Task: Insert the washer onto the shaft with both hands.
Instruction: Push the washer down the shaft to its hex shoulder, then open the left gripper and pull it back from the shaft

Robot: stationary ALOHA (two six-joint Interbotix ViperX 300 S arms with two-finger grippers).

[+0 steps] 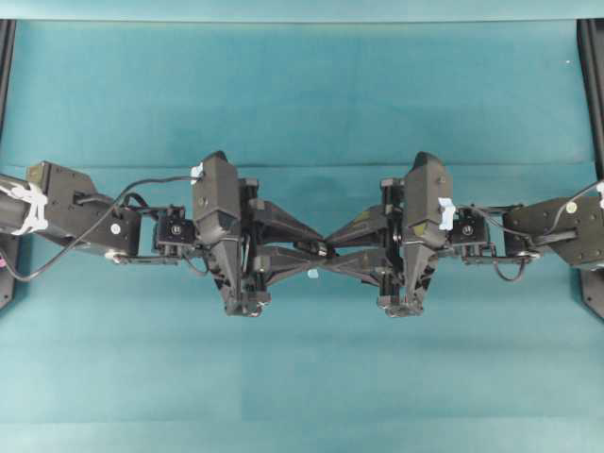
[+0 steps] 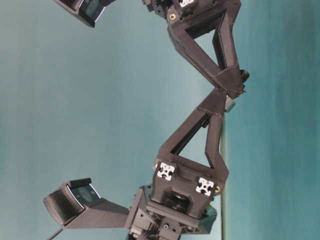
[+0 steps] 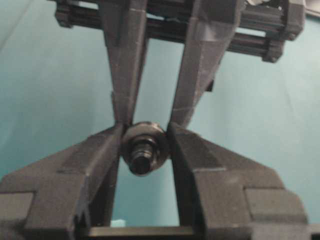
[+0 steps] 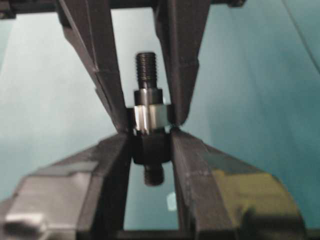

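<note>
Left arm: reaches in level from the left edge of the overhead view, wrist straight, fingers pointing toward the middle of the teal table [image 1: 302, 85].
Right arm: mirrors it from the right edge, also level, fingers pointing back at the left arm so the two meet tip to tip.
Left gripper [image 1: 316, 249]: its two fingers are clamped on the washer, one on each side of the ring, a clear gap behind the tips.
Right gripper [image 1: 330, 247]: its fingers are pressed together on the thick middle of the shaft, holding it along the line of the fingers.
Washer [image 3: 145, 142]: pinched at the very tips of the left fingers; in the left wrist view it faces the camera, with the dark threaded end of the rod showing through its centre hole.
Shaft [image 4: 148, 115]: held between the right fingertips; one threaded end sticks out beyond them into the gap between the left fingers, the other pokes back toward the right palm.
Meeting point: in the table-level view the two pairs of fingers touch at their tips, one above the other in that sideways picture, forming a bent line.
Pale blue speck [image 1: 312, 274]: lies on the table just below the joined fingertips in the overhead view.
</note>
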